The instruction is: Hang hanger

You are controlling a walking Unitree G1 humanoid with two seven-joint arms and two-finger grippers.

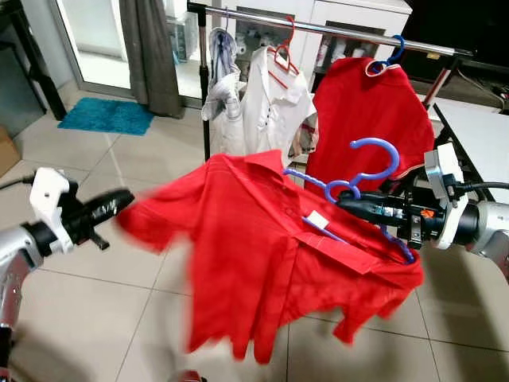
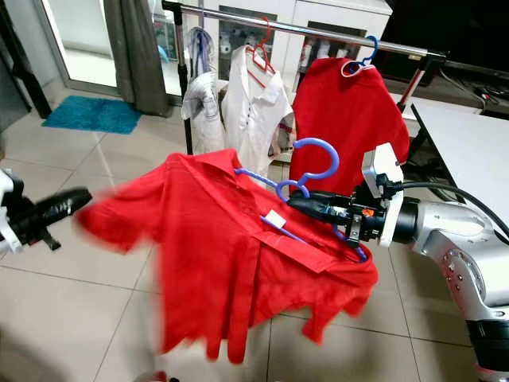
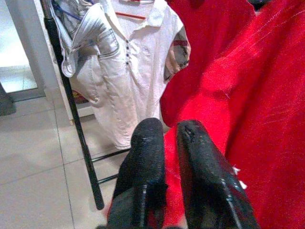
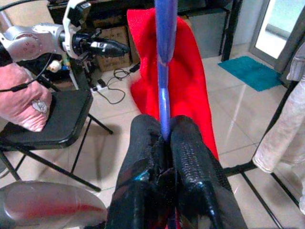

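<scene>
Clothes rail of silver metal on black uprights (image 1: 334,30) spans the upper part of the frame, already carrying a white short-sleeved shirt on a red hanger (image 1: 270,103) and a red shirt on a blue hanger (image 1: 362,119), with pale grey garments (image 1: 221,87) bunched at its left end. Below it, filling the centre, a large red button-up shirt (image 1: 262,247) hangs in mid-air over grey floor tiles (image 1: 87,318), draped on a blue plastic hanger (image 1: 362,171) whose hook curls upward at centre right.

At right, the right gripper (image 1: 358,208) has its black fingers clamped together on the hanger's blue bar, seen clearly in its wrist view. At left, the left gripper (image 1: 107,207) has its fingers nearly together beside the shirt's blurred sleeve; whether they pinch cloth is unclear.

Risks, as a judgement: the hook sits well below the rail and tilted, so it may miss the bar or snag the hung red shirt. The heavy, swaying shirt may slide off the hanger, since only a thin bar is gripped. A teal floor mat (image 1: 107,115) lies at upper left.
</scene>
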